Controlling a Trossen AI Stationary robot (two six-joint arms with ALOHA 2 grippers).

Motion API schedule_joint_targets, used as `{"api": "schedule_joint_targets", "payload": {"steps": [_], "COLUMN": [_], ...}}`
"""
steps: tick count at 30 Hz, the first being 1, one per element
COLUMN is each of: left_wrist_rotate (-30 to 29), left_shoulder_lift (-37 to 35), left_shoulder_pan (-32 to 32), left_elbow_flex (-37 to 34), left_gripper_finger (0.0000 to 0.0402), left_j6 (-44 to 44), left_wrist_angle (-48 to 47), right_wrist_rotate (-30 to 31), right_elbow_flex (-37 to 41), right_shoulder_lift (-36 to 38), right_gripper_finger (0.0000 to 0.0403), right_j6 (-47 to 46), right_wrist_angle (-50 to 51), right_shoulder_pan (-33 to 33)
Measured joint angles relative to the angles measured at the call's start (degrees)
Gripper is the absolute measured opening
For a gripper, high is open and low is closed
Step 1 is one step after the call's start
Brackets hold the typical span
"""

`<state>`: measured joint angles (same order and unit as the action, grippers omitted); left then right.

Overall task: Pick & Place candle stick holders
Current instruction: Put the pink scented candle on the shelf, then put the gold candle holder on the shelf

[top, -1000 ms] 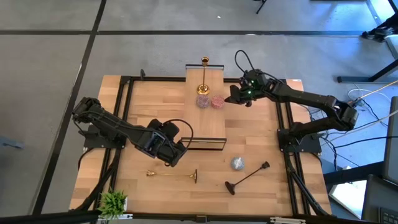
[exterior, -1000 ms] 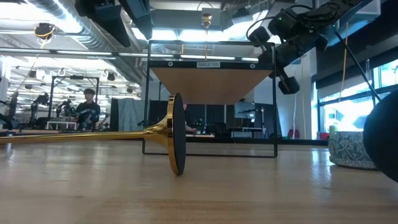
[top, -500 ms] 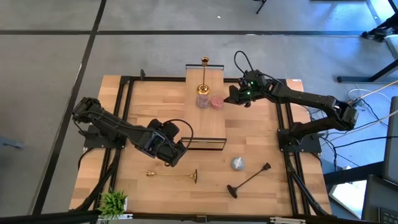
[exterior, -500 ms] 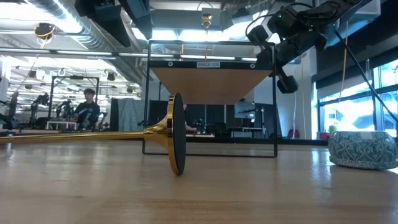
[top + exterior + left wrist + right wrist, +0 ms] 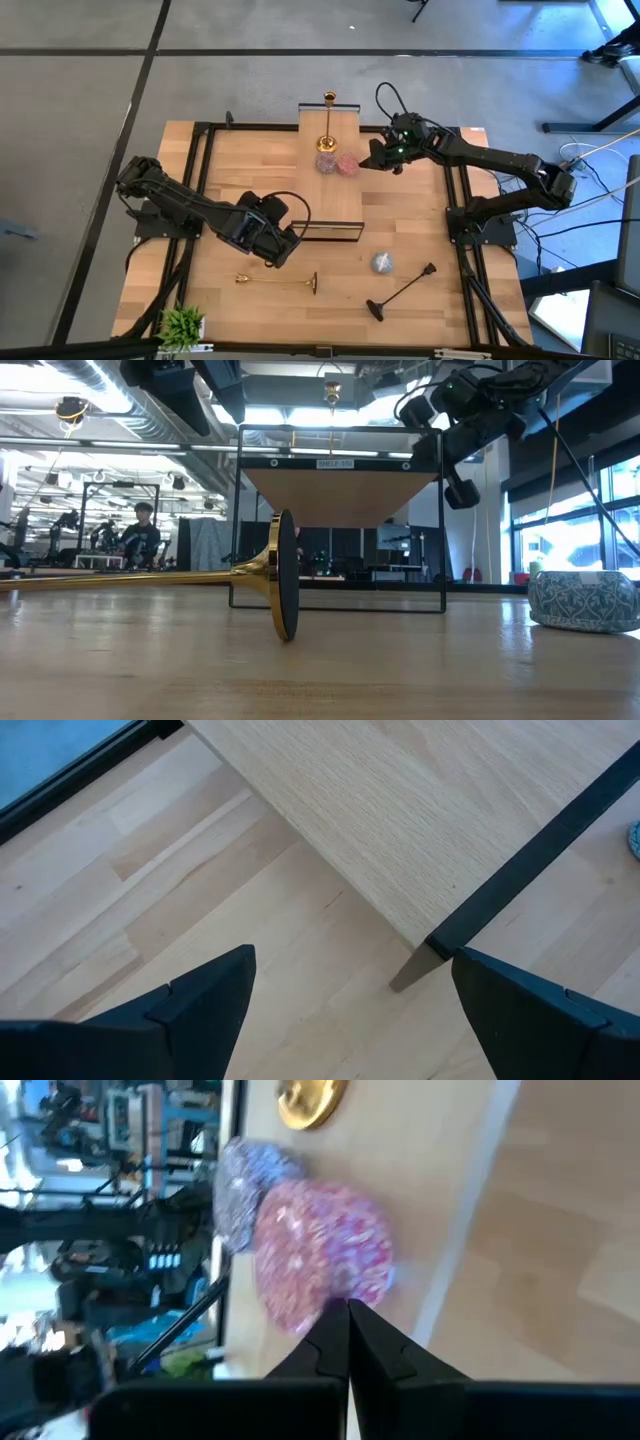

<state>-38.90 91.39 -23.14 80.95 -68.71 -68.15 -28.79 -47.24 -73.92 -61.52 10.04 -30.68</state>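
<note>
Pink cup point(image 5: 348, 163): small, light, rigid, glittery; I'd grip across its rim. Right tool point(image 5: 369, 160) shut, empty, just beside it. Left tool point(image 5: 291, 249) wide open, empty.

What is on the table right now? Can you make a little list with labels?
standing gold holder: upright on the far shelf
pink cup: beside the purplish cup
right gripper: fingers shut, next to the pink cup
left gripper: fingers open, near the low shelf
lying down: gold holder, black holder
blue cup
plant
</note>
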Motion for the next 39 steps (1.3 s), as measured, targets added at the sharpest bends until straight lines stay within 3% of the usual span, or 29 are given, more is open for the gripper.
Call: {"api": "schedule_joint_targets", "payload": {"steps": [10, 18, 25, 33, 39], "left_wrist_rotate": [2.5, 4.0, 5.2, 4.5, 3.9], "left_shoulder_lift": [0.0, 0.0, 0.0, 0.0, 0.0], "left_shoulder_pan": [-1.3, -4.0, -9.4, -16.1, -18.7], "left_elbow_flex": [0.0, 0.0, 0.0, 0.0, 0.0], "left_gripper_finger": [0.0336, 0.0336, 0.0336, 0.0336, 0.0336], "left_j6": [1.5, 4.0, 2.9, -4.0, -11.7], "left_wrist_angle": [0.0, -1.3, -1.1, -1.0, -0.9], "right_wrist_rotate": [-1.6, -0.8, 8.0, 23.4, 26.7], "right_elbow_flex": [0.0, 0.0, 0.0, 0.0, 0.0], "right_shoulder_lift": [5.4, 10.8, 11.5, 9.7, 8.0], "right_gripper_finger": [0.0000, 0.0000, 0.0000, 0.0001, 0.0001], "right_j6": [-1.1, -5.4, -8.5, -10.9, -14.5], "right_wrist_angle": [0.1, -6.4, -13.9, -14.5, -15.4], "right_shoulder_pan": [3.3, 10.9, 23.0, 37.0, 43.8]}}
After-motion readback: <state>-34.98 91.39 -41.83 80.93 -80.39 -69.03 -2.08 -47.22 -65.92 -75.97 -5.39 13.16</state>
